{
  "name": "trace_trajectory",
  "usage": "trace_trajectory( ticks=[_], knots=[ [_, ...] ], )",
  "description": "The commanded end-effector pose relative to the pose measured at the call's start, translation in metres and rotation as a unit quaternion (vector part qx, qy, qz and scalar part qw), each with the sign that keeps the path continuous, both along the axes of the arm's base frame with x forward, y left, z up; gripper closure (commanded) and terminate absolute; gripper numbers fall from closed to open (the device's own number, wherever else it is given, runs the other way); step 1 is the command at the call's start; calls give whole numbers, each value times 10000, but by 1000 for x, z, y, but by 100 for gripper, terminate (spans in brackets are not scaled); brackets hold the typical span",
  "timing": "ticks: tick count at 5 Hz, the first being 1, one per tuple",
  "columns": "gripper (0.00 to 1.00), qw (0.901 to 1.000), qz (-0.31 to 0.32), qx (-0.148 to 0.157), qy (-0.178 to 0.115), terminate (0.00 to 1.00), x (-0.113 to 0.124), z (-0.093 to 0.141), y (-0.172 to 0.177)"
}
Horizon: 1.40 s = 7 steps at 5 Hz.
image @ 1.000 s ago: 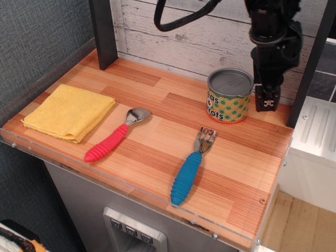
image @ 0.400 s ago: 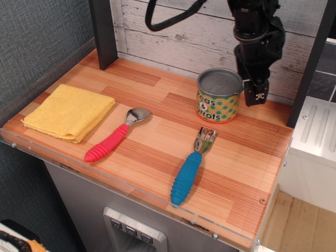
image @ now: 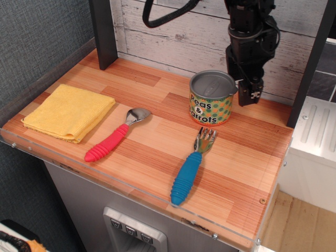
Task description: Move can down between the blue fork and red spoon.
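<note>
Wooden tabletop [image: 157,157], plank pattern, clear acrylic edging along the front; whitewashed board wall behind.

Items on the surface, 4 in all:

1 can [image: 212,97]: short round tin, grey metal lid, orange label with green dots reading "Peas & Carrots". Upright, toward the back right of the table, above and slightly right of the fork's tines. It stands behind the 2 utensils, not down in the gap between them.

1 blue fork [image: 190,167]: ribbed blue handle, short silver tines. Lies diagonally, tines toward the can, handle toward the front edge. Tines near the can's base but apart from it.

1 red spoon [image: 115,136]: ribbed red handle, silver bowl. Lies diagonally, left of the fork and roughly parallel to it, bowl toward the back.

1 yellow cloth [image: 69,111]: folded square, far left, well apart from the spoon.

1 gripper [image: 248,93]: black, hanging from the arm at upper right, fingers pointing down, just beside the can's right rim and seemingly touching it. Whether the jaws are parted or closed cannot be told from this angle; nothing is visibly held between them.

1 dark post [image: 103,32] stands at the table's back left.
</note>
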<state>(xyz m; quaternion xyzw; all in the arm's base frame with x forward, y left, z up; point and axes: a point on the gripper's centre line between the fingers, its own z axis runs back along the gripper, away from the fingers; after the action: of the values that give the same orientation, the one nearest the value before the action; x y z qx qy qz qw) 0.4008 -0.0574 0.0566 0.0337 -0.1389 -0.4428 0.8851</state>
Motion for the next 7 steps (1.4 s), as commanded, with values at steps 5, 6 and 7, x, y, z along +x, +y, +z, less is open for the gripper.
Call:
trace_trajectory(
  ticks=[5, 6, 7],
  knots=[
    [0, 9955, 870, 310, -209, 0, -17, 23, 35],
    [0, 9926, 1183, 229, -174, 0, -21, 23, 39],
    [0, 9925, 1195, 240, -133, 0, -25, 23, 42]
  ],
)
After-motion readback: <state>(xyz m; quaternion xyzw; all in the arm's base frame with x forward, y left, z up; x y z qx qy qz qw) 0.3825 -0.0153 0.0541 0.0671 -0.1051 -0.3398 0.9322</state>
